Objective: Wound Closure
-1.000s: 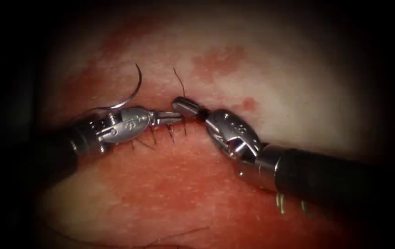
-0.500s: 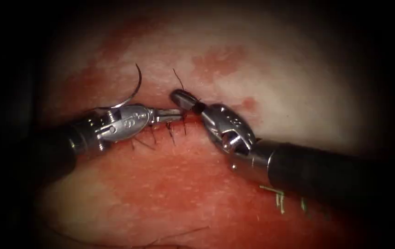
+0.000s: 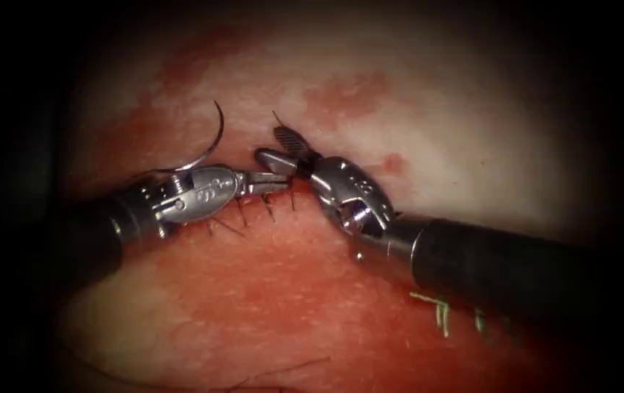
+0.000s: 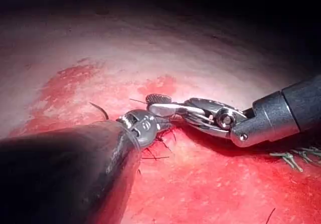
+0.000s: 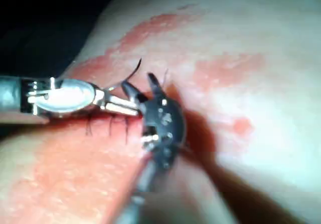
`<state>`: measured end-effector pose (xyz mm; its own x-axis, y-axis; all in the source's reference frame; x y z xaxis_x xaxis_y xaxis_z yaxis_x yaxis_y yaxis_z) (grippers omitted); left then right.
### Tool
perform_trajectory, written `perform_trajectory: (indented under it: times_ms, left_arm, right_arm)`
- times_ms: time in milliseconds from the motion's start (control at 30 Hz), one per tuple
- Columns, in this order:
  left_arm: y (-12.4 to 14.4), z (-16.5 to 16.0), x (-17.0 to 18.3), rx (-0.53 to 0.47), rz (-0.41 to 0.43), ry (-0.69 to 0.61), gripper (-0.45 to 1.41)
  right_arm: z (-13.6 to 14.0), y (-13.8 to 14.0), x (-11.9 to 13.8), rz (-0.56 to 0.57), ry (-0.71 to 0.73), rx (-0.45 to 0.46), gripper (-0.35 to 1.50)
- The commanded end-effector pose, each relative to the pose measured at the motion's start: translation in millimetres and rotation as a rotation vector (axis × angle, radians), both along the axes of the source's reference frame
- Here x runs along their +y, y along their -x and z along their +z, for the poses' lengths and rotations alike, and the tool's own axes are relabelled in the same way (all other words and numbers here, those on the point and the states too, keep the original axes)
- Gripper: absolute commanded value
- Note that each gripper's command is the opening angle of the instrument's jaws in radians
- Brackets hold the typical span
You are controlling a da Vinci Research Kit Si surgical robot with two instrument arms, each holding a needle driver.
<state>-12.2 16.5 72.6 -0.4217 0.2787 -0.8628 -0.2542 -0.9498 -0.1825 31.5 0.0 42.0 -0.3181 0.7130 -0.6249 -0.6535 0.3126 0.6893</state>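
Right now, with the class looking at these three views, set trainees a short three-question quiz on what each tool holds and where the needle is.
1. True or false: the right tool has its jaws clamped on the needle.
2. Where is the needle? A) lying far right, under the right tool's shaft; B) on the tissue beside the left tool's wrist, held by neither tool; C) hanging in the air.
3. Fill in: the left tool's jaws are ___ at the stitched cut.

Key: 1 false: its jaws stand open and empty by a thread end. 2 B. 3 shut; what they grip cannot be told.
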Motion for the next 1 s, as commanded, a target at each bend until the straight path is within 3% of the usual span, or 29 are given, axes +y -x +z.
perform_trajectory:
  times_ms: [33,167,533,800,1000]
  left_arm:
    - [0.5,0.4,0.4,-0.001,0.001,0.002,-0.45]
    - [0.5,0.4,0.4,0.000,0.000,0.002,-0.45]
    - [1.7,0.1,1.5,0.001,-0.012,-0.012,-0.45]
    - [2.1,0.1,1.6,0.004,-0.013,-0.014,-0.45]
    - [2.2,0.2,1.8,0.012,-0.006,-0.019,-0.45]
  right_arm:
    - [0.4,-0.7,0.1,0.007,0.000,-0.002,0.79]
    - [0.6,-0.7,0.3,0.039,-0.006,-0.019,0.63]
    - [1.1,-0.6,0.4,0.151,-0.044,-0.045,0.66]
    - [2.5,-0.9,0.8,0.224,-0.097,0.012,0.74]
    - [3.2,-0.9,0.2,0.255,-0.089,-0.007,0.76]
